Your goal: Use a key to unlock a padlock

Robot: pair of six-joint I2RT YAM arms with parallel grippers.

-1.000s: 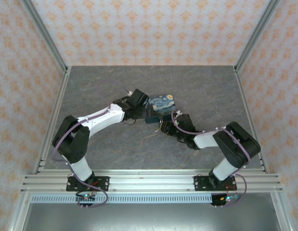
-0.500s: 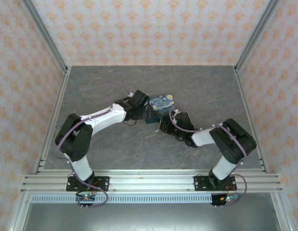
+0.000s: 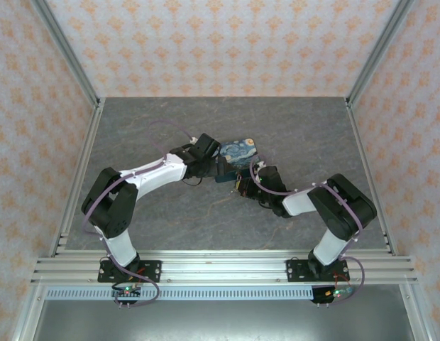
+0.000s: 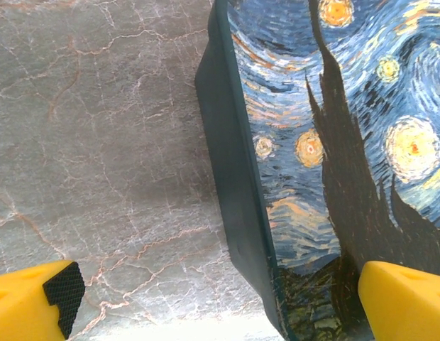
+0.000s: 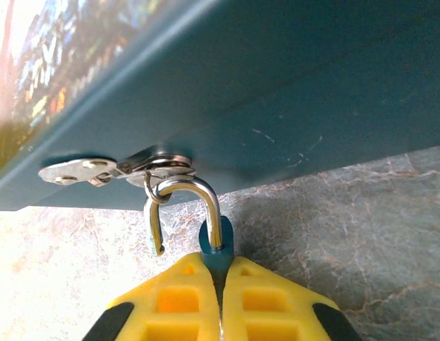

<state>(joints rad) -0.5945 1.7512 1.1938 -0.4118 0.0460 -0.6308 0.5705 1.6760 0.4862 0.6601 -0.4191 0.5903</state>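
Right wrist view: the right gripper (image 5: 221,302) is clenched tight on the small teal padlock (image 5: 213,249), yellow fingers meeting around its body. Just above, the silver shackle (image 5: 195,186) hooks through the hasp (image 5: 113,169) on the starry-night box (image 5: 312,92). Its short leg hangs free of the body, so I'd call it sprung. Unhooking looks like the step in hand, and it wants a small twist and pull clear of the ring. On the left wrist view, the left gripper (image 4: 216,302) stands released, fingers straddling the box's side edge, placed to steady it. From above, the box sits mid-table (image 3: 170,121), bare marbled surface all round, walls well apart.
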